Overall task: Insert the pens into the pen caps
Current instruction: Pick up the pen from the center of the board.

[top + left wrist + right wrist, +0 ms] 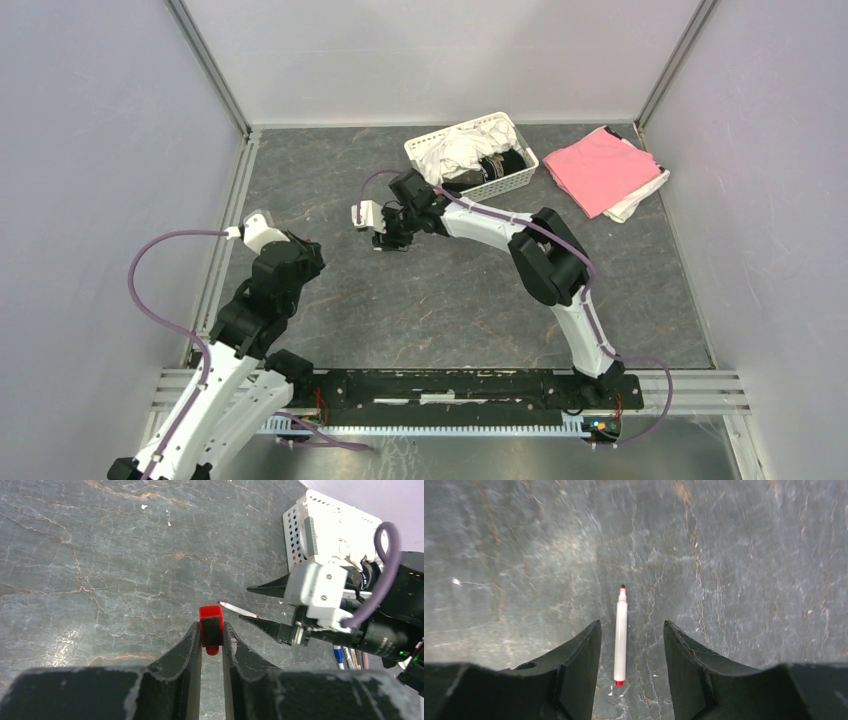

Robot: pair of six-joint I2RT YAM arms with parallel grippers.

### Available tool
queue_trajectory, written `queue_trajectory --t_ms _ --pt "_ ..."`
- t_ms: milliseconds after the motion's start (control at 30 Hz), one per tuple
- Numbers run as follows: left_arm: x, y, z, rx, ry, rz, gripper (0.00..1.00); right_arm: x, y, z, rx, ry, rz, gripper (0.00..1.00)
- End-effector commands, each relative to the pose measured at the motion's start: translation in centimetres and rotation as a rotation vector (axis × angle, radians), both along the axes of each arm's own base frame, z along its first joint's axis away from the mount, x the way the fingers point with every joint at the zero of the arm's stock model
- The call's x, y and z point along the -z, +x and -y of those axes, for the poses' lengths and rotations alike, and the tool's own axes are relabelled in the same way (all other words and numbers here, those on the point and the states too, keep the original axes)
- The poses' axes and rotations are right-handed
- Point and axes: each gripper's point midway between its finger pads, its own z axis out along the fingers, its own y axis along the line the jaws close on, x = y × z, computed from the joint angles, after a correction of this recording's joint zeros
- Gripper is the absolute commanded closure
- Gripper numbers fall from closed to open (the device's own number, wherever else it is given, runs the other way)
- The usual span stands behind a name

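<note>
My left gripper is shut on a red pen cap and holds it above the table, its open end pointing away; in the top view this gripper sits left of centre. A white pen with red ends lies flat on the table between the fingers of my open right gripper, tip pointing away. The same pen shows in the left wrist view between the right gripper's pointed fingers, just beyond the cap. Other pens, one blue-ended, lie partly hidden under the right arm. The right gripper hovers mid-table.
A white basket with white and dark cloths stands at the back, right behind the right wrist. A pink cloth lies at the back right. Walls close in on the left, back and right.
</note>
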Motion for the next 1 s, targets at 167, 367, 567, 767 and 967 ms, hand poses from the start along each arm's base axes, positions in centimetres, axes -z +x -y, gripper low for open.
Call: queue_trajectory --t_ms 167,367,567,767,967 --pt "-2.2 0.2 -0.7 -0.050 -0.035 0.061 0.98 3.5 1.0 1.1 0.073 -0.121 -0.018 0.51" --pt "-2.5 0.5 0.3 -0.026 -0.098 0.088 0.98 5.1 0.4 1.8 0.069 -0.174 -0.052 0.68" --pt "-3.4 1.1 2.4 0.037 -0.223 0.153 0.98 6.1 -0.8 3.8 0.074 -0.229 -0.095 0.96" --pt "-4.3 2.0 5.0 0.112 -0.376 0.231 0.98 4.2 -2.3 7.4 0.125 -0.152 -0.196 1.00" --pt "-4.7 3.6 8.3 0.226 -0.572 0.363 0.98 -2.1 -4.5 10.1 0.168 0.073 -0.253 1.00"
